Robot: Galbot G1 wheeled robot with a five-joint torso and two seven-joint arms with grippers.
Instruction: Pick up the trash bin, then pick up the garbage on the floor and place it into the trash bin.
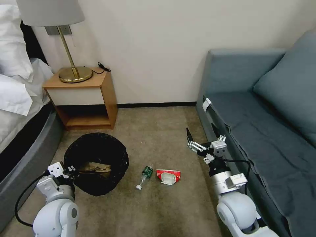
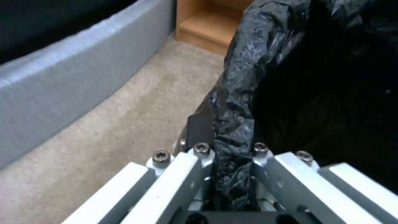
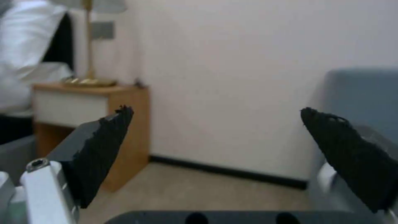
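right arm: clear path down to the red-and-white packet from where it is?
Probably yes. The right pincer hangs open above bare carpet beside the sofa, and nothing lies between it and the red-and-white packet. The bottle lies on the packet's far side.

My head view looks forward and down over the floor (image 1: 158,138). My left wrist view sits close against the trash bin (image 2: 248,77). My right wrist view faces the wall, sharing the nightstand (image 3: 124,124).
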